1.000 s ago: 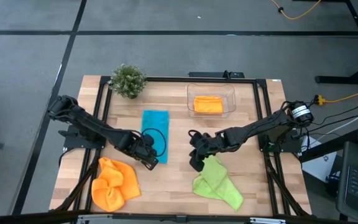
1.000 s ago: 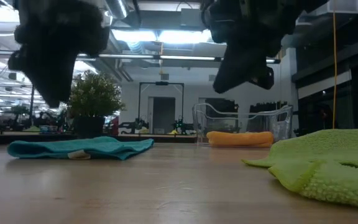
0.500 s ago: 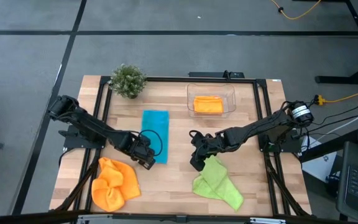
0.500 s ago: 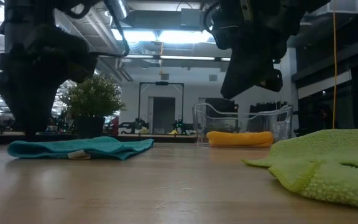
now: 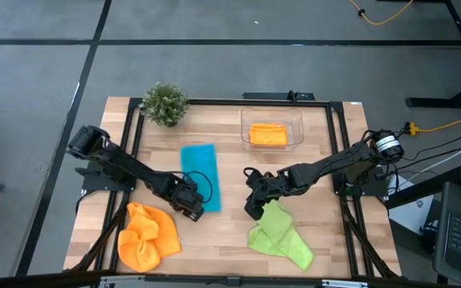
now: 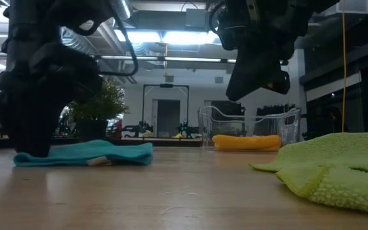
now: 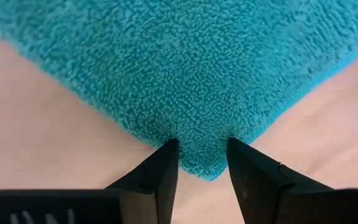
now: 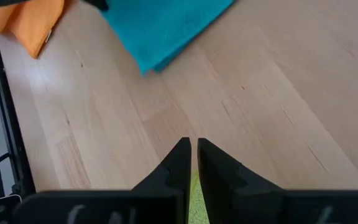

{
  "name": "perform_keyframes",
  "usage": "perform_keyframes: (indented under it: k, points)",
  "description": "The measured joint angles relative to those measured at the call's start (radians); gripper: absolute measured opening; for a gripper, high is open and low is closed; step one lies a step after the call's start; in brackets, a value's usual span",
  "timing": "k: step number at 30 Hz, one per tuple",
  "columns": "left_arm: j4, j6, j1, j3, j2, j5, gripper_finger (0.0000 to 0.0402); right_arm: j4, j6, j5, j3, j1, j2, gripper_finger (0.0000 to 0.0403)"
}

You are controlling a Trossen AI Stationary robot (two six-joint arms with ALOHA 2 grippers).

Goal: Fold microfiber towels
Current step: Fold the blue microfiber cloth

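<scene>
Orange towel, fuzzy, crumpled in a heap at the front left of the wooden bench. Left gripper down at the near corner of the teal towel, a flat fuzzy rectangle left of centre. Left wrist view: 2 dark fingers part open, straddling the towel's pointed corner, tips touching the pile; cannot tell if it is pinched. Small potted plant at the back left. Right gripper just off the bench at the inner edge of the lime green towel, rumpled, front right; its fingers nearly closed, a thin gap, holding nothing. Clear plastic tub at the back right with a folded orange cloth inside. Bench is pale wood planks in a black frame; grey floor around. Low view: ceiling lights, a dark doorway behind.
</scene>
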Motion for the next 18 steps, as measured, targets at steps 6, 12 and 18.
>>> perform_keyframes:
  k: [6, 12, 18]
  points:
    - [0.215, -0.020, 0.005, -0.006, 0.005, -0.028, 0.0135, -0.006, -0.002, 0.000, 0.000, 0.000, 0.000, 0.0032]
    - [0.260, 0.017, -0.005, -0.005, -0.003, -0.011, 0.0135, -0.018, -0.004, -0.004, 0.000, 0.000, 0.000, 0.0032]
    - [0.279, 0.182, -0.033, -0.005, -0.068, -0.093, 0.0135, -0.020, -0.048, -0.035, 0.000, 0.000, 0.000, 0.0032]
